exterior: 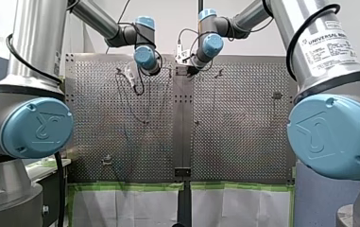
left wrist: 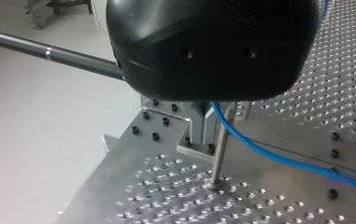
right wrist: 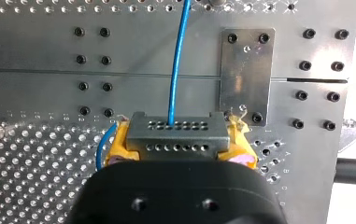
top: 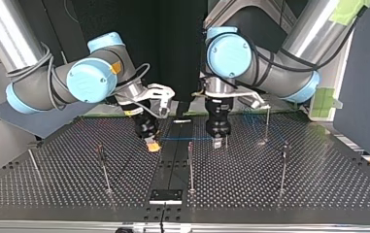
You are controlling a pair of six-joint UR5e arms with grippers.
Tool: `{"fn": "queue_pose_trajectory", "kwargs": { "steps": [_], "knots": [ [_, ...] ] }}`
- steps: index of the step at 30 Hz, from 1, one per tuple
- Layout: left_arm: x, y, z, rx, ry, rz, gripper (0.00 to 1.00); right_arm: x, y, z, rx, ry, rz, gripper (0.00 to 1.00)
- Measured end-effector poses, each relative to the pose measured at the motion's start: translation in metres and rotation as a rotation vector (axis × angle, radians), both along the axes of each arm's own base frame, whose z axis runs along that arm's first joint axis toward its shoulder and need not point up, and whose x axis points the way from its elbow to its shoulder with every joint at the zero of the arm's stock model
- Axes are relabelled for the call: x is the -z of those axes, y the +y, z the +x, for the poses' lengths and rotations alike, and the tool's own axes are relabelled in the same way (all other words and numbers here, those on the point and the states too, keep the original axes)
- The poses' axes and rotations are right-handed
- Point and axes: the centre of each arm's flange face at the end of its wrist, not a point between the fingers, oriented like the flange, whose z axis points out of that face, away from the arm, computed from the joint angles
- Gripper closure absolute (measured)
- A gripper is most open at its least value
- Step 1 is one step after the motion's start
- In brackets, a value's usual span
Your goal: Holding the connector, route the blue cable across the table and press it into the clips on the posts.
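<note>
My right gripper (right wrist: 175, 144) has yellow pads (right wrist: 119, 144) and is shut on the grey perforated connector (right wrist: 176, 133). The blue cable (right wrist: 179, 56) runs straight out ahead of the connector. In the top view this gripper (top: 152, 144) sits low over the table beside the centre strip. The blue cable (top: 187, 139) stretches level from it to my left gripper (top: 217, 141). In the left wrist view my left gripper (left wrist: 206, 126) is shut on the blue cable (left wrist: 278, 158), right beside a thin metal post (left wrist: 220, 151). The cable trails away sideways over the table.
Several thin posts stand on the perforated table: one near the centre (top: 190, 165), one at the top view's left (top: 104, 167), one at its right (top: 283, 165) and one behind (top: 267, 124). A black bracket (top: 165, 195) sits at the near edge. A bolted metal plate (right wrist: 245, 74) lies ahead of the connector.
</note>
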Motion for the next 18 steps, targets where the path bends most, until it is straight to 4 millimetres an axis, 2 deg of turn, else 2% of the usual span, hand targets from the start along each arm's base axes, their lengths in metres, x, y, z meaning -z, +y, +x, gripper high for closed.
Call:
{"fn": "queue_pose_trajectory", "kwargs": {
  "steps": [7, 18],
  "knots": [
    [0.022, -0.009, 0.019, 0.046, 0.016, 0.009, 1.0, 0.0, -0.012, -0.008, -0.022, -0.013, 0.007, 1.0],
    [0.018, 0.001, 0.044, 0.042, 0.005, 0.009, 1.0, -0.008, -0.035, -0.015, -0.029, -0.035, 0.0, 1.0]
  ]
}}
